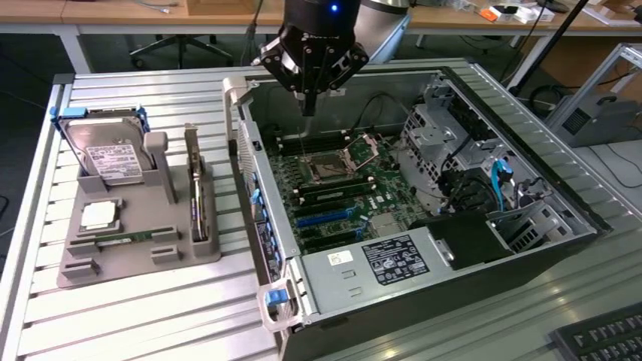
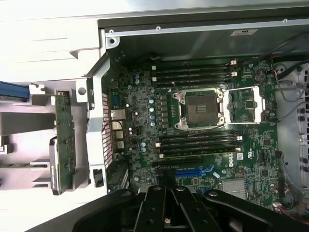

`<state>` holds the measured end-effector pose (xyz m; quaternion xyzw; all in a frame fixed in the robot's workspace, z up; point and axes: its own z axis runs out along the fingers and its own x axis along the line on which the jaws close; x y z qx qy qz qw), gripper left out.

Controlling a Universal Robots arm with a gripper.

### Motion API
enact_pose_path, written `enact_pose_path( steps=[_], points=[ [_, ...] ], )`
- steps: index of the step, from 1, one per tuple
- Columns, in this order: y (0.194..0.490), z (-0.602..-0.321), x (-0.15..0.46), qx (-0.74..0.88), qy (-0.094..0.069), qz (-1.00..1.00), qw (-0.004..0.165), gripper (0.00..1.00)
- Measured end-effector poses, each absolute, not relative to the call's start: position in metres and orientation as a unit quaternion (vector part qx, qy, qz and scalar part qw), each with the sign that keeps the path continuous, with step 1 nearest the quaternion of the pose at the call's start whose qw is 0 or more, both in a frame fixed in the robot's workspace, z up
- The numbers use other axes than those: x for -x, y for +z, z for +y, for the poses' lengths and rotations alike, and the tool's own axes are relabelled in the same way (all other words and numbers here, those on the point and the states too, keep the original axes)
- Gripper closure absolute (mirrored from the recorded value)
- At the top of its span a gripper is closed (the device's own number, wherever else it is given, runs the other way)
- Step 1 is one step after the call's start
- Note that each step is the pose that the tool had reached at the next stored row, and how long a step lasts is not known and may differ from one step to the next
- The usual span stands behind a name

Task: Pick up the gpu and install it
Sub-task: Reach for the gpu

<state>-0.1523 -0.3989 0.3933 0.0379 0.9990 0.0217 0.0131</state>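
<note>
I am watching the black end effector [image 1: 309, 110] hanging over the open black and silver computer tower case [image 1: 246, 143], which is lying on its side on the slatted aluminium surface [image 1: 150, 83]. Its fingers are pressing together to a point and are gripping nothing. In the exterior view it is sitting at about twelve o'clock from the green motherboard [image 1: 331, 197] and above the case's opening. The gpu [image 1: 195, 188], a thin green circuit card with a silver metal end bracket, is standing on its long edge in a slot of the grey moulded holder tray [image 1: 140, 259]. That puts it at roughly eight o'clock from the end effector in the exterior view, well apart from it and just outside the case wall. A boxy silver hard drive with a white label [image 1: 113, 159] is leaning in the same tray at nine o'clock from the card. Through the wrist view I am seeing the end effector [image 2: 166, 193] over the motherboard [image 2: 145, 111] near the blue expansion slot [image 2: 193, 171], with the open processor socket [image 2: 198, 108] beyond it and the gpu [image 2: 63, 140] edge-on outside the case.
</note>
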Motion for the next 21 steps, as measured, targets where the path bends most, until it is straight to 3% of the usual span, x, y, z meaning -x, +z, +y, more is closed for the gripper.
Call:
enact_pose_path(
  steps=[21],
  points=[
    [0.393, -0.399, 0.170, -0.038, 0.022, 0.999, 0.013, 0.89]
  ],
)
